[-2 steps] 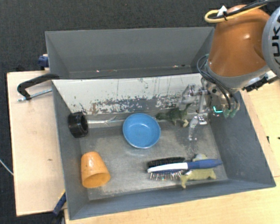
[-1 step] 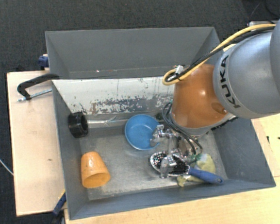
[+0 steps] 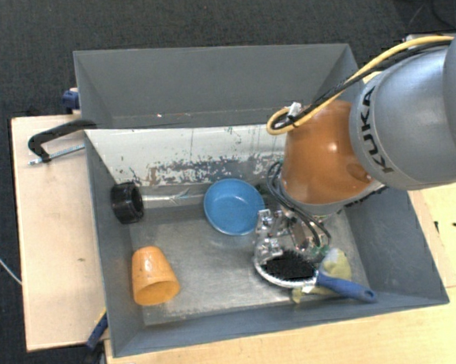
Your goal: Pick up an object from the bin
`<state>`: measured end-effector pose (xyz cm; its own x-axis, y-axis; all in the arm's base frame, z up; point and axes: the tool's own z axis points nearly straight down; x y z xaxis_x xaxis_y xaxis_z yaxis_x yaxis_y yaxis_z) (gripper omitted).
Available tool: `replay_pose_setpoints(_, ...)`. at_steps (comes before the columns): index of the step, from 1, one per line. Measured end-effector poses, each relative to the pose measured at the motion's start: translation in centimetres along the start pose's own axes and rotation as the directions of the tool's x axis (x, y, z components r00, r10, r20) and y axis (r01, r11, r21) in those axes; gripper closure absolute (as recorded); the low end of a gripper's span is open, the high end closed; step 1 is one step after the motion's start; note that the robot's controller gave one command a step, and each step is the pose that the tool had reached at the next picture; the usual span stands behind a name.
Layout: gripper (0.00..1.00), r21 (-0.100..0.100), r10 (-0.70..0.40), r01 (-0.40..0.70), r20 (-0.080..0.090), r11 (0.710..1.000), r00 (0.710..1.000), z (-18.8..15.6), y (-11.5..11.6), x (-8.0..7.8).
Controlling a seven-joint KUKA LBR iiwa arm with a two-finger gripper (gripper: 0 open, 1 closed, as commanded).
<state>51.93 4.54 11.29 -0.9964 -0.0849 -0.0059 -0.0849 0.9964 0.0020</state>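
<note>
Far to the left of the gripper, well apart from it, I see a black cylinder (image 3: 127, 202) lying on its side against the back of the bin (image 3: 204, 84) floor. Nearer the front on that same side is an orange cup (image 3: 153, 276), tipped over, with its wider mouth towards the front wall. It is also well apart from the jaws.

Just left of the jaws, and a little further back, is a blue bowl (image 3: 232, 207) with its hollow facing up. Its rim is close beside the gripper's metal parts, but I cannot tell whether they touch.

The gripper (image 3: 279, 240) hangs under the arm's orange cover (image 3: 321, 161), low over the right front part of the floor. From my view I cannot tell whether the jaws are open or closed, or whether they grip anything.

Directly below them lies a brush (image 3: 287, 269) with a black oval head in a pale rim. Its blue handle (image 3: 347, 288) runs off to the right, towards the front wall. Just right of the jaws a pale yellow lump (image 3: 337, 264) lies against the handle.
</note>
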Motion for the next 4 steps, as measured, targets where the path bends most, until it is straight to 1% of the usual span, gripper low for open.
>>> replay_pose_setpoints(1,0.00,0.000,0.000,0.000,-0.003,1.000,1.000,0.1,0.0,0.1)
replay_pose_setpoints(2,0.00,0.000,-0.273,0.273,0.001,0.962,0.962,4.1,-1.1,2.7)
replay_pose_setpoints(3,0.00,0.002,-0.446,0.446,-0.001,0.895,0.895,2.5,-7.3,3.0)
replay_pose_setpoints(4,1.00,-0.001,-0.448,0.448,0.000,0.894,0.894,2.6,-7.1,3.0)
